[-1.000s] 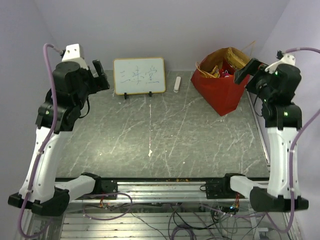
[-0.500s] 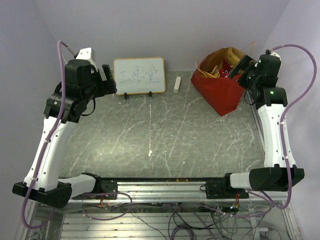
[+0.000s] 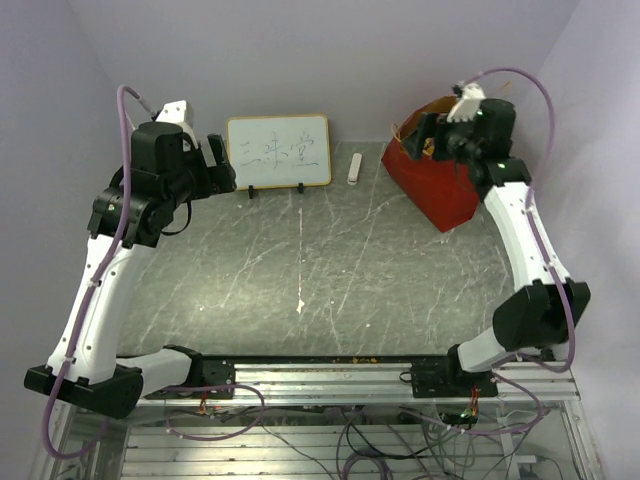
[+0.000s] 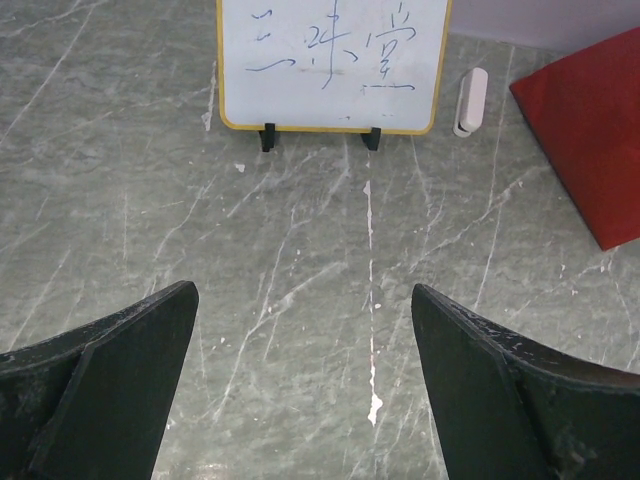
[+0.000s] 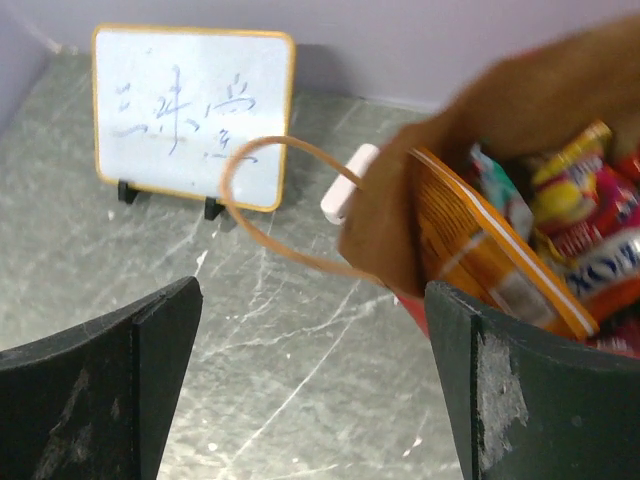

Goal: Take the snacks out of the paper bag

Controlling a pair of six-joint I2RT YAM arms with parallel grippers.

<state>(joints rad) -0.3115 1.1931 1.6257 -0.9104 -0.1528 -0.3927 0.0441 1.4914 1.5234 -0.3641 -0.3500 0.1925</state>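
The red paper bag (image 3: 445,195) stands at the back right of the table, mouth open. In the right wrist view its brown inside (image 5: 560,90) holds the snacks: a large orange chip bag (image 5: 480,250) against the near wall, and red and yellow packets (image 5: 575,190) behind it. A tan loop handle (image 5: 262,240) hangs off the rim. My right gripper (image 3: 425,135) (image 5: 312,287) is open and empty, just left of the bag's mouth. My left gripper (image 3: 222,160) (image 4: 303,290) is open and empty above the table at the back left. The bag's red side (image 4: 595,140) shows in the left wrist view.
A small whiteboard (image 3: 279,150) (image 4: 330,65) (image 5: 190,115) with blue writing stands at the back middle. A white marker-like stick (image 3: 355,167) (image 4: 470,100) (image 5: 345,190) lies between it and the bag. Walls close the back and both sides.
My right arm has come down and swung left, bringing its gripper from the bag's right side to over its left rim. My left arm sank a little, then held.
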